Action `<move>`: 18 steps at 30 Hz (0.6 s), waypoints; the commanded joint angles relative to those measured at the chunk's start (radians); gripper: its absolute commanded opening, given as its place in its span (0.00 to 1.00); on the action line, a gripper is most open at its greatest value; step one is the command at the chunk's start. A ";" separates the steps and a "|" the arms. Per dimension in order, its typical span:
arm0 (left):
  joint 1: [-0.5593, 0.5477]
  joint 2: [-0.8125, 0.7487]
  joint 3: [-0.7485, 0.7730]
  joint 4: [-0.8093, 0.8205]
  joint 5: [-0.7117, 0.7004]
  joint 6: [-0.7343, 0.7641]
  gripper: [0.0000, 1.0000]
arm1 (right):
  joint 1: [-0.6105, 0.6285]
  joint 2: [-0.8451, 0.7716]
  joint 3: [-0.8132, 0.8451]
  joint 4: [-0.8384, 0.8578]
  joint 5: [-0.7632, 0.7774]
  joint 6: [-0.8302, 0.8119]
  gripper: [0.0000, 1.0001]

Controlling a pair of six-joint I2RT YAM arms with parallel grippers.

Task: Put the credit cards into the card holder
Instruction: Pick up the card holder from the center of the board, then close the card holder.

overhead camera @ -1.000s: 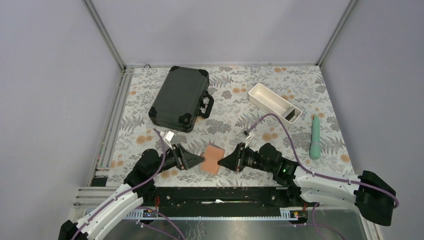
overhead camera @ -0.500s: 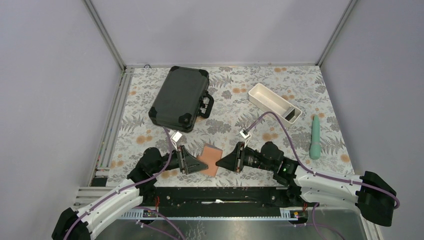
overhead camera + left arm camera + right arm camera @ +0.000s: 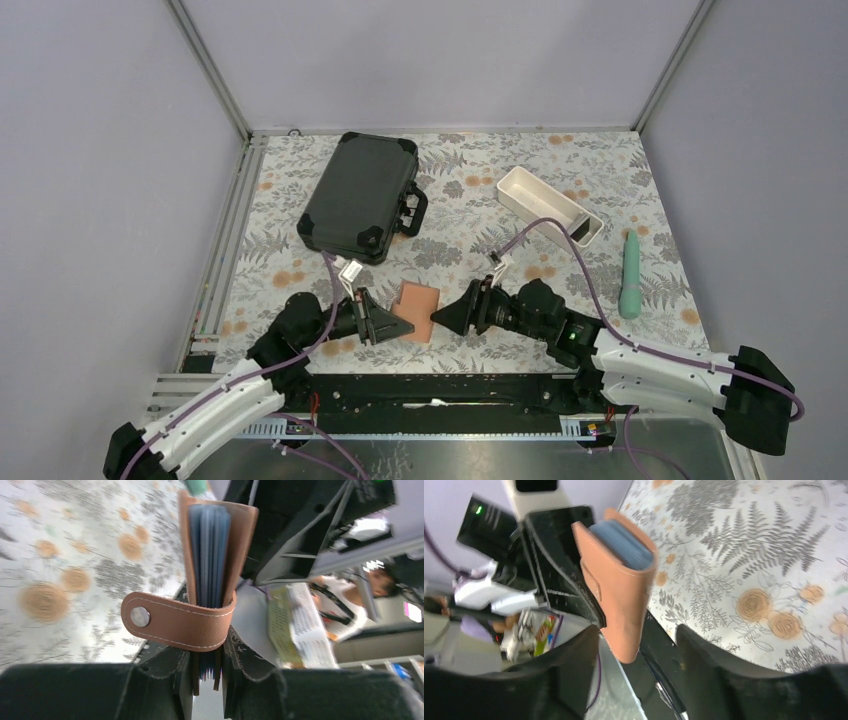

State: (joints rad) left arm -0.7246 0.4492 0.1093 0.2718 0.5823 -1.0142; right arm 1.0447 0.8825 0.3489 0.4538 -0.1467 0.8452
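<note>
The tan card holder (image 3: 415,312) is folded and held up off the table between the two arms. My left gripper (image 3: 398,326) is shut on its lower edge. In the left wrist view the card holder (image 3: 212,555) stands on edge above the left gripper (image 3: 206,662), showing blue pockets, with its snap strap (image 3: 175,624) wrapped across the front. My right gripper (image 3: 443,318) is open. In the right wrist view its fingers (image 3: 574,655) stand wide on either side of the card holder (image 3: 620,587) without touching it. No credit cards show plainly.
A large black hard case (image 3: 362,195) lies at the back left. A long white tray (image 3: 538,197) sits at the back right, with a dark shape at its right end that I cannot identify. A teal stick-like object (image 3: 630,272) lies at the far right. The metal rail (image 3: 440,385) runs along the near edge.
My left gripper has closed on the card holder, and my right gripper has opened and let go of it. The holder has shifted slightly towards the back.
</note>
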 commanded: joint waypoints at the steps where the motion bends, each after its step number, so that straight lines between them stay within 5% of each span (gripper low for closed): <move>1: -0.026 -0.056 0.152 -0.298 -0.252 0.219 0.00 | 0.000 -0.068 0.076 -0.201 0.258 0.048 0.72; 5: -0.087 0.004 0.256 -0.478 -0.533 0.356 0.00 | 0.000 -0.062 0.164 -0.356 0.357 0.113 0.77; 11: -0.300 0.219 0.428 -0.564 -0.968 0.458 0.00 | 0.002 0.143 0.428 -0.506 0.314 0.221 0.65; 18: -0.408 0.349 0.518 -0.561 -1.115 0.449 0.00 | 0.019 0.298 0.551 -0.562 0.335 0.318 0.60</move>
State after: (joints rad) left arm -1.0954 0.7753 0.5552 -0.3233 -0.3542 -0.5938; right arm 1.0473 1.1233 0.8341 -0.0177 0.1394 1.0824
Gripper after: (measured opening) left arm 0.221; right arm 0.601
